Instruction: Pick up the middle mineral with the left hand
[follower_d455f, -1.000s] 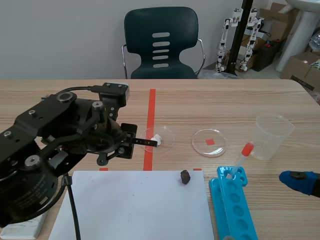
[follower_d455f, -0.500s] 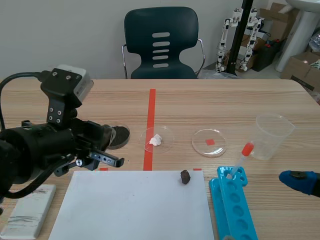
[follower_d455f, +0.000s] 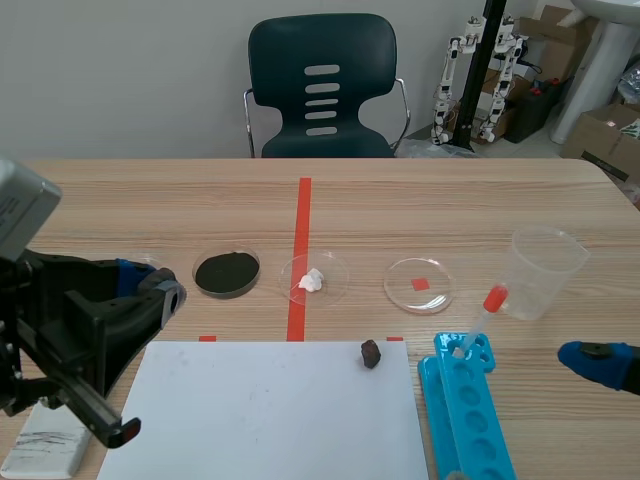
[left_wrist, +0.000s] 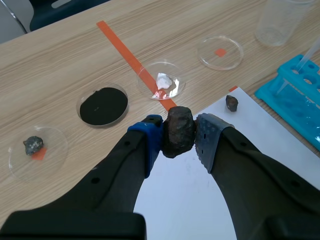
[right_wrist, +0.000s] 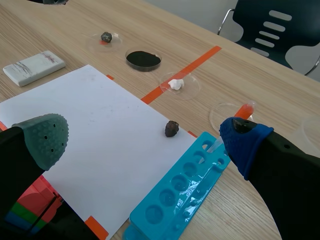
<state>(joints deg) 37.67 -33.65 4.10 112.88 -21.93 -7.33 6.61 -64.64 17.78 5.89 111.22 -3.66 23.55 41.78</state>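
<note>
My left gripper (left_wrist: 179, 134) clamps a dark brown mineral (left_wrist: 178, 127) by the white sheet's (left_wrist: 260, 165) edge; my right gripper (right_wrist: 145, 141) gapes wide.

The scene view looks from between the arms across the desk (follower_d455f: 450, 200) toward a chair (follower_d455f: 322, 45). Each wrist view looks down, close, past its own arm's tool: left tool (left_wrist: 179, 134), right tool (right_wrist: 146, 140). All three share the sheet (follower_d455f: 270, 420) and rack (follower_d455f: 470, 420).
</note>
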